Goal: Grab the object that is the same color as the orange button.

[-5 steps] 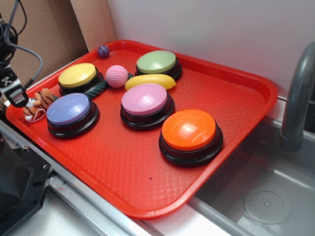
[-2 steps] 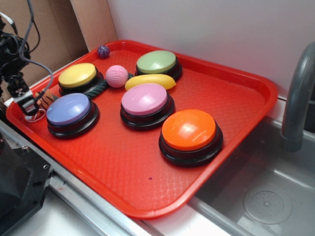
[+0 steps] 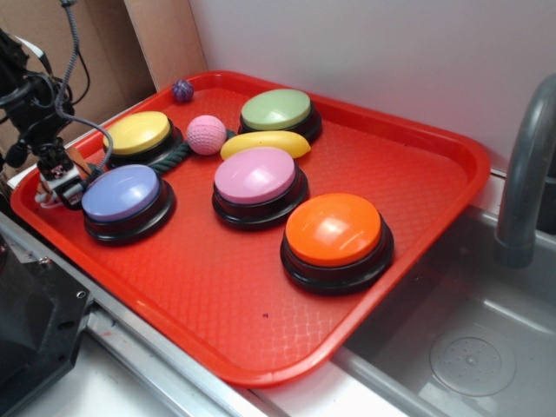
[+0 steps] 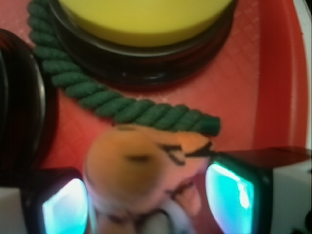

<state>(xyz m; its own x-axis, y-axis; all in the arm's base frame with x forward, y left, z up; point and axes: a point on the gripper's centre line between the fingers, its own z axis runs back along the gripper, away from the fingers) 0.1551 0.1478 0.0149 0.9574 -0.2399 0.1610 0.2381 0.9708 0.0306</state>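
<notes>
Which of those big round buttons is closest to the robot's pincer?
The purple button, at the tray's left front. The pincer sits right beside its left edge. The yellow button is next nearest, just behind; the green, pink and orange ones lie farther right.

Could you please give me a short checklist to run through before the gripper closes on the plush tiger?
1. Right target: the plush tiger is orange like the orange button: ok.
2. Tiger between the pads: the wrist view shows a pad on each side: ok.
3. Gripper open: jaws apart around the tiger: ok.
4. Pads touching the tiger: too blurred: cannot tell.
5. Green rope out of the jaws: it lies just beyond the tiger: ok.
6. Clear of the purple button: the gripper is close beside it in the exterior view: cannot tell.
</notes>
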